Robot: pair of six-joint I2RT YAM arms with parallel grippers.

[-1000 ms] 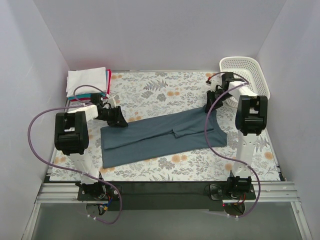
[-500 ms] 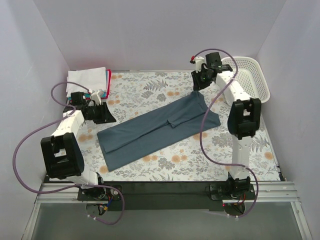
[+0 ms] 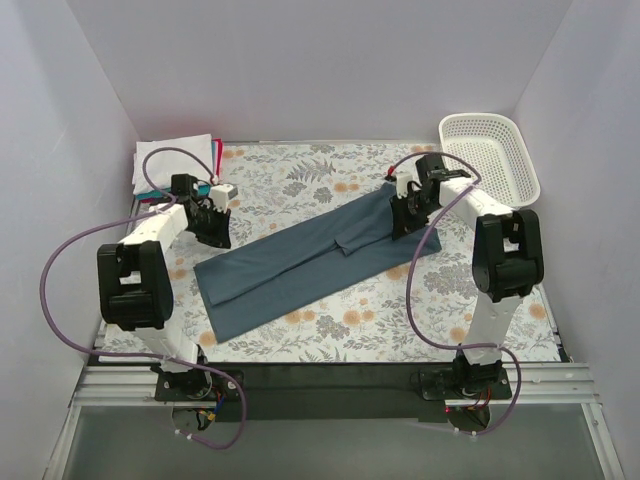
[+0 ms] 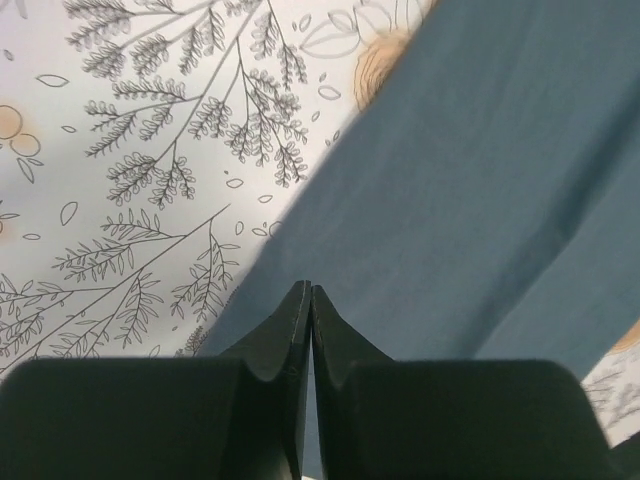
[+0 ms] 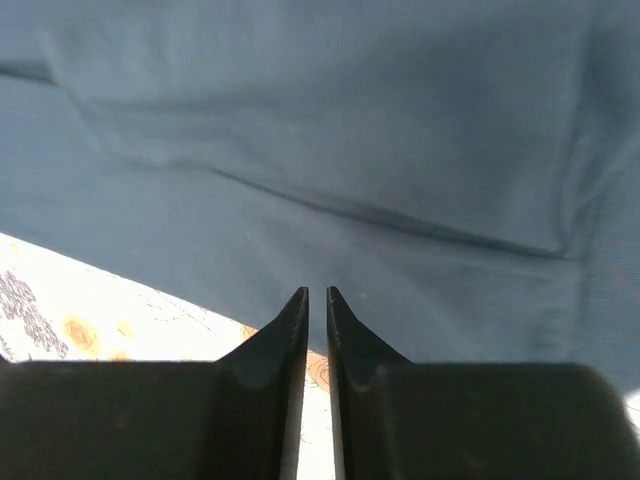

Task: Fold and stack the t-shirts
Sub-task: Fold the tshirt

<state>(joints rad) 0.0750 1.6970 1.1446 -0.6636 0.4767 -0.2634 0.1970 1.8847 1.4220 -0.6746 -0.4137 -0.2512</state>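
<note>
Left gripper (image 4: 305, 292): fingers pressed together, tips at the edge of the slate-blue t-shirt (image 4: 480, 200), which extends ahead and rightward (floral table cover (image 4: 130, 150) to their left). Right gripper (image 5: 317, 295): fingers narrowly apart, the same shirt directly ahead. Folded t-shirts (image 3: 176, 160) are stacked beyond the left gripper.

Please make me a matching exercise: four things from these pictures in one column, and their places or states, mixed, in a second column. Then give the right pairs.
Column one
1. dark blue t-shirt
2. white mesh basket
3. folded stack of shirts
4. left gripper

Column two
A. far right corner
B. far left corner
C. folded lengthwise in the centre
D. shut, at the blue shirt's left end

Pairs: 1-C, 2-A, 3-B, 4-D
</note>
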